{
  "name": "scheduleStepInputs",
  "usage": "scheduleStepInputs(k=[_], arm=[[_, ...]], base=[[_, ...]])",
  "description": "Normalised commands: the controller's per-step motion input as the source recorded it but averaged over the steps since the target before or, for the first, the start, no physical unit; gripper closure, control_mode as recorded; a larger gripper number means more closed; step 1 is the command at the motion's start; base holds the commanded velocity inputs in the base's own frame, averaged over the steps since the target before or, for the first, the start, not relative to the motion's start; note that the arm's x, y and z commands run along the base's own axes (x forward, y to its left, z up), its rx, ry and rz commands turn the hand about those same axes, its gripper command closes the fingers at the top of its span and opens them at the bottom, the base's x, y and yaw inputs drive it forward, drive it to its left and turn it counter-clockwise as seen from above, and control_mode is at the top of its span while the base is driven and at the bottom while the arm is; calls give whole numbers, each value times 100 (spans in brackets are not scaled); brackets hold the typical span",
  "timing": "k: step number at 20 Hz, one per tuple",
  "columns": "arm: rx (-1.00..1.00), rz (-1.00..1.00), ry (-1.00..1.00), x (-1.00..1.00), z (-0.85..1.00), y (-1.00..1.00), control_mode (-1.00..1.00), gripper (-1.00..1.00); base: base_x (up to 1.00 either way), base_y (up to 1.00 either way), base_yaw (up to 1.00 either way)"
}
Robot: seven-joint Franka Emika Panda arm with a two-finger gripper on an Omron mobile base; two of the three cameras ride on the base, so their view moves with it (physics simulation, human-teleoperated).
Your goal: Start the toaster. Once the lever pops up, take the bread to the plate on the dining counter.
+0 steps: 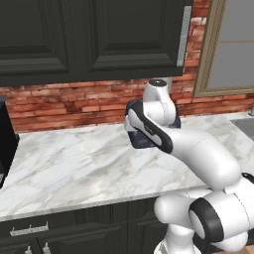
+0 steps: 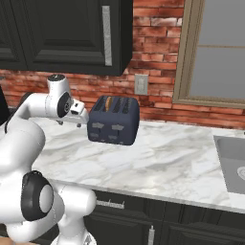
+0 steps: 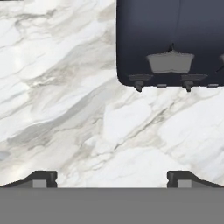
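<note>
The dark navy toaster (image 2: 114, 120) stands on the marble wall counter (image 2: 162, 158) near the brick wall. A golden-brown slice of bread (image 2: 109, 101) sits in its second top slot from the left. In the left base view the arm hides most of the toaster (image 1: 140, 140). The white hand (image 2: 76, 114) hangs just left of the toaster's front, pointing down. My gripper (image 3: 112, 179) is open with nothing between its fingertips (image 3: 43, 178), above bare marble. The toaster's front (image 3: 170, 39) with a grey lever (image 3: 170, 62) lies ahead of it, apart. The plate and the dining counter are out of view.
A tall black appliance (image 1: 6, 139) stands at the counter's left end. A sink (image 2: 232, 160) is set in at the right. Dark upper cabinets (image 2: 62, 33) hang overhead, with a window (image 2: 215, 52) to their right. Bare marble lies between appliance and toaster.
</note>
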Motion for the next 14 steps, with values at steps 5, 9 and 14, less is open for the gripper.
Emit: scheduleStepInputs(k=[5,9,14], arm=[[0,0,0,15,-13,4,-100,-100],[0,0,0,11,-10,2,-100,-100],[0,0,0,11,-2,0,-100,-100]], base=[[0,0,0],[0,0,0],[0,0,0]])
